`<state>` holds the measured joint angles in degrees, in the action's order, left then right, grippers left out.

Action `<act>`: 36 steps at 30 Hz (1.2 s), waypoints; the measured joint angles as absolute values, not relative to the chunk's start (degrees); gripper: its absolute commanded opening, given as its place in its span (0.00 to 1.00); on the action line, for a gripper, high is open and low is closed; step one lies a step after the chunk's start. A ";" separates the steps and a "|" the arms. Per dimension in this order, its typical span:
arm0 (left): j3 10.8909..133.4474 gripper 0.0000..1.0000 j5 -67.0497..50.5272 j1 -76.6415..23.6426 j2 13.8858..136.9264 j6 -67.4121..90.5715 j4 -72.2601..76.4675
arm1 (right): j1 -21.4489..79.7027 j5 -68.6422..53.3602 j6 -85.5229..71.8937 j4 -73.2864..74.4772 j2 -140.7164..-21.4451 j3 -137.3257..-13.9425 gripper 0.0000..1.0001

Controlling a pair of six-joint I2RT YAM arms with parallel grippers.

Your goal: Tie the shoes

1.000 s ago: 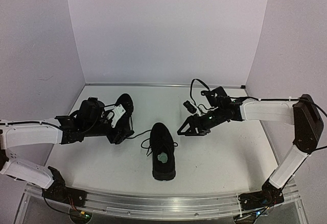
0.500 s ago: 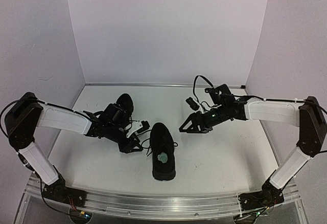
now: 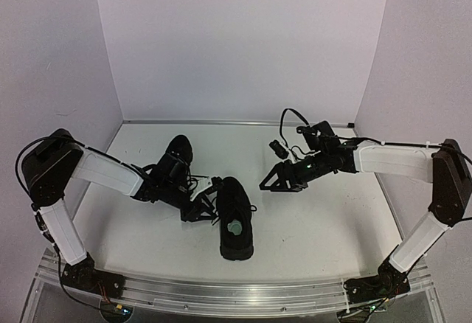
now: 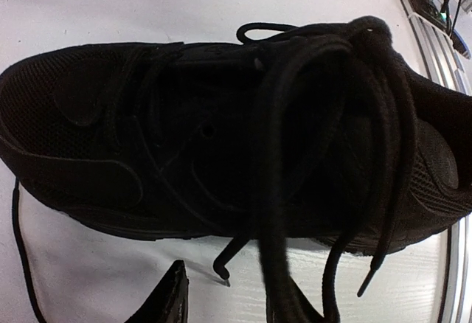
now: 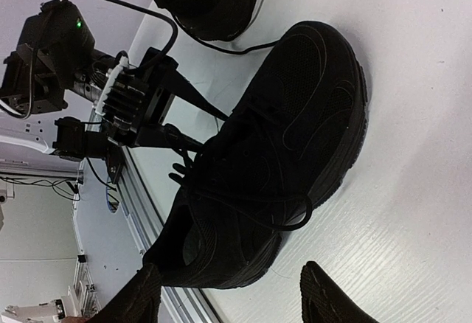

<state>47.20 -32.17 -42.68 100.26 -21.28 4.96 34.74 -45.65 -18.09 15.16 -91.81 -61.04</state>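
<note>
Two black shoes lie on the white table. The near shoe (image 3: 237, 243) points away from me and has a pale patch in its opening; its laces hang loose. The far shoe (image 3: 179, 150) lies behind and to its left. My left gripper (image 3: 206, 206) is low at the near shoe's left side, jaws apart. In the left wrist view that shoe (image 4: 110, 124) fills the frame. A lace tip (image 4: 221, 271) lies between the fingers (image 4: 168, 301), and a thick lace strand crosses the right one. My right gripper (image 3: 265, 184) hovers open to the shoe's right, and nothing sits between its fingertips (image 5: 328, 297).
An aluminium rail (image 3: 236, 297) runs along the table's near edge, just behind the near shoe's heel. White walls close the back and both sides. A cable loops above the right wrist (image 3: 289, 116).
My left arm has swung from beside the far shoe over to the near shoe's left side, and its jaws have narrowed. The right arm has barely moved.
</note>
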 measured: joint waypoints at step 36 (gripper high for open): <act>65.64 0.00 -23.55 -43.48 103.67 -26.54 1.15 | 34.38 -45.65 -18.00 16.17 -91.58 -59.07 0.60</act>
<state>65.64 -23.55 -43.48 103.67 -26.54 1.15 34.38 -45.65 -18.00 16.17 -91.58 -59.07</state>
